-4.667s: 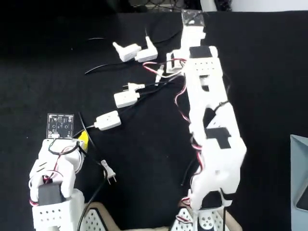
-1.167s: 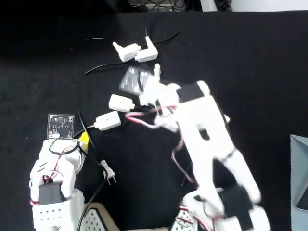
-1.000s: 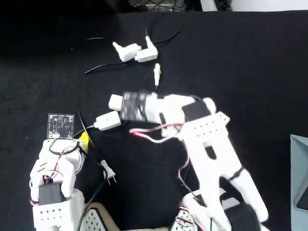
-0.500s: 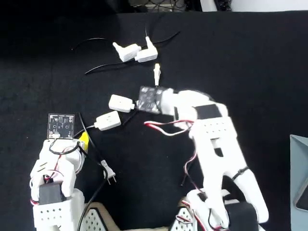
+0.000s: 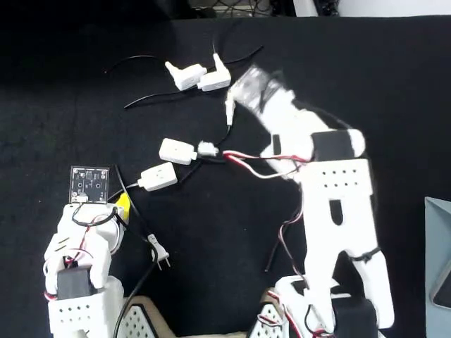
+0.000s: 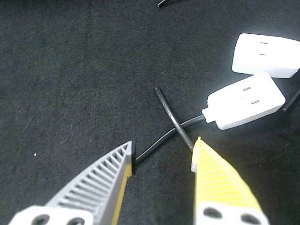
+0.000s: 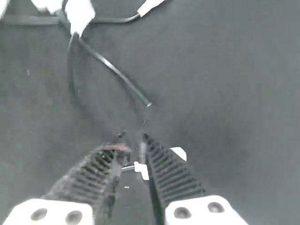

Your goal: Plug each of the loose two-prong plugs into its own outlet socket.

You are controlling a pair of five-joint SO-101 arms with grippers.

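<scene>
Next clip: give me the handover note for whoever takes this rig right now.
Left gripper: open, low over a black cord, with the nearer socket and farther socket just beyond; both show empty slots.
Right gripper: by the small plug; grip unclear.
White plug lies against the farther socket, seating unclear. White plug on a black cord loose by the left arm.
Done: nothing certain. Left: seat every loose plug.

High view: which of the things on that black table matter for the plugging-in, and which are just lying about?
For the job: far outlet socket; near outlet socket; small white plug at the far socket's end; loose white plug; white two-prong plug on a black cord; probably the joined white pair.
Lying about: grey object at the view's right edge, cut off, so unidentifiable.
</scene>
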